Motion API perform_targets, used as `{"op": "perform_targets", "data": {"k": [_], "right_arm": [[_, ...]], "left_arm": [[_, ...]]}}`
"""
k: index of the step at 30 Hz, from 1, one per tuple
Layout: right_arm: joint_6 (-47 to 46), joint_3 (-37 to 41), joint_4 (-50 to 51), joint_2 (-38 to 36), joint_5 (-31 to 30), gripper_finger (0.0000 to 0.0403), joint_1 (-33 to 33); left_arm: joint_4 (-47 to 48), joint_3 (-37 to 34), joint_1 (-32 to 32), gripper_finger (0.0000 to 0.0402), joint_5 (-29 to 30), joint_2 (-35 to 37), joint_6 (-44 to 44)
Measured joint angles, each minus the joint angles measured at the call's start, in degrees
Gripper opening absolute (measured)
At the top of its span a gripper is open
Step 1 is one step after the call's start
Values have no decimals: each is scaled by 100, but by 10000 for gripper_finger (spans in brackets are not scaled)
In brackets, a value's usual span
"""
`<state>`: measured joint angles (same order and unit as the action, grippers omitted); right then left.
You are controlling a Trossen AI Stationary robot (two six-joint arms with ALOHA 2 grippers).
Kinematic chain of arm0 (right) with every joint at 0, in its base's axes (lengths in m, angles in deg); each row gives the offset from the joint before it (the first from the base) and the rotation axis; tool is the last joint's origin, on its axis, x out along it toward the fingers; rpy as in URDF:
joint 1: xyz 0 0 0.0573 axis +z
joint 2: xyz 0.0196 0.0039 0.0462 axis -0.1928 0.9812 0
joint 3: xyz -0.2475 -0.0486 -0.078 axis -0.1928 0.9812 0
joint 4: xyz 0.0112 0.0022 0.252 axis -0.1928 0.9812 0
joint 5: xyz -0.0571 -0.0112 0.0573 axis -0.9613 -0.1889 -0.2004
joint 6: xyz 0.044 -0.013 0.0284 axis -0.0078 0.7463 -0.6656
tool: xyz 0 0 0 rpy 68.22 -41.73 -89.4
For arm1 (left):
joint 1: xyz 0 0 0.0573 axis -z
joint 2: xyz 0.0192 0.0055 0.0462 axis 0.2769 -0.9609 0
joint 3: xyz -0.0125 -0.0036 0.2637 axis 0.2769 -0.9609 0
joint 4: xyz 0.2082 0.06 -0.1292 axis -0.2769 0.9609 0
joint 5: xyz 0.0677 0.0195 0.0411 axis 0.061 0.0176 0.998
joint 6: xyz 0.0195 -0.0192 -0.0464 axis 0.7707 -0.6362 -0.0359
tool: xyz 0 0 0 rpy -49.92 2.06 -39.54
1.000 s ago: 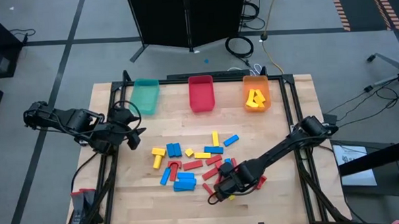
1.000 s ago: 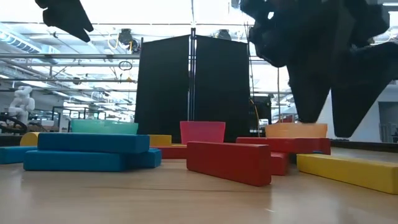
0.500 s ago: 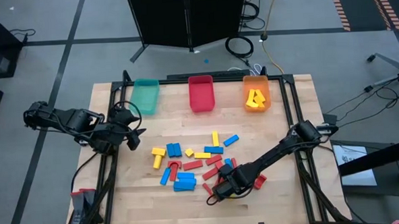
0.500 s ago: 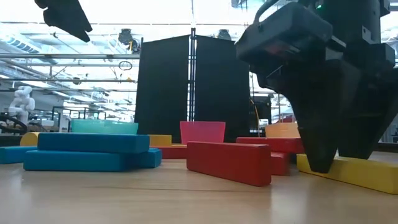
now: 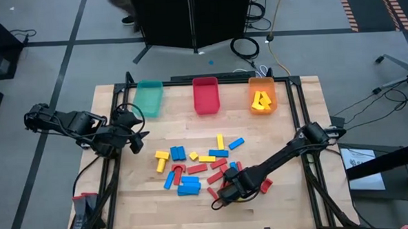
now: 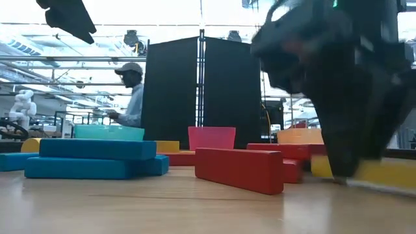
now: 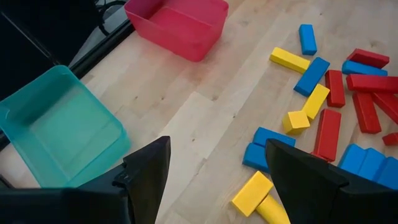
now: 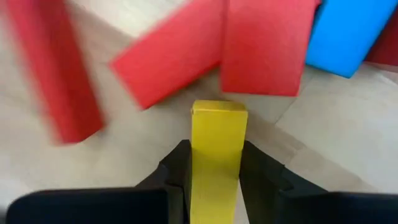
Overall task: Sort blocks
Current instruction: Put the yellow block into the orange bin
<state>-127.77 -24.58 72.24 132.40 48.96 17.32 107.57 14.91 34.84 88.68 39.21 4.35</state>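
Note:
Red, yellow and blue blocks (image 5: 199, 166) lie scattered on the wooden table's middle and near part. My right gripper (image 5: 229, 195) is down at the pile's near right edge, shut on a yellow bar (image 8: 216, 134), which also shows in the low view (image 6: 383, 174). My left gripper (image 5: 137, 140) hangs open and empty above the table's left edge, near the teal bin (image 5: 149, 97). In its own view the left gripper (image 7: 216, 144) looks over blocks and bins. My right gripper pinches the yellow bar between its two fingers, one on each long side (image 8: 214, 171), partway along the bar. The fingers (image 6: 344, 140) come from above, pointing down. The bar sticks out a little ahead of them. Whether it is clear of the table I cannot tell.
A teal bin, a red bin (image 5: 205, 94) and an orange bin (image 5: 262, 95) holding yellow blocks stand along the far edge. Red blocks (image 8: 261, 43) and a blue one (image 8: 348, 31) lie just beyond the yellow bar. A person (image 6: 133, 94) stands behind the table.
My right gripper has come down from above the table onto the yellow bar at the near right of the pile, its fingers now on either side of it. A person has come into view behind the table.

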Motion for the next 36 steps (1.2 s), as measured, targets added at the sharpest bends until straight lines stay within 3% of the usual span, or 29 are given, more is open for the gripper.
{"op": "perform_targets", "data": {"k": [5, 11, 17, 21, 24, 29, 36], "right_arm": [[108, -7, 290, -702, -337, 80, -109], [444, -13, 1606, -1763, -1366, 80, -553], [947, -9, 3500, -2705, -2366, 80, -1630], [1688, -7, 4046, -3129, -2871, 80, -2672], [2515, -7, 4048, -3351, -3184, 80, -3519], [4045, -7, 3514, -3336, -3195, 80, -4880], [5608, -7, 2327, -2815, -2610, 80, -6184]], "left_arm": [[-4, 0, 2, 267, 2, 0, 0], [-7, 0, 2, 267, 45, 0, 120], [-11, 0, 2, 267, 168, 0, 109], [-16, 0, 1, 267, 174, -2, 106], [-17, 0, 2, 267, 202, -2, 93], [-17, 0, 2, 267, 240, -2, -61], [-17, 0, 1, 267, 342, -2, -340]]}}
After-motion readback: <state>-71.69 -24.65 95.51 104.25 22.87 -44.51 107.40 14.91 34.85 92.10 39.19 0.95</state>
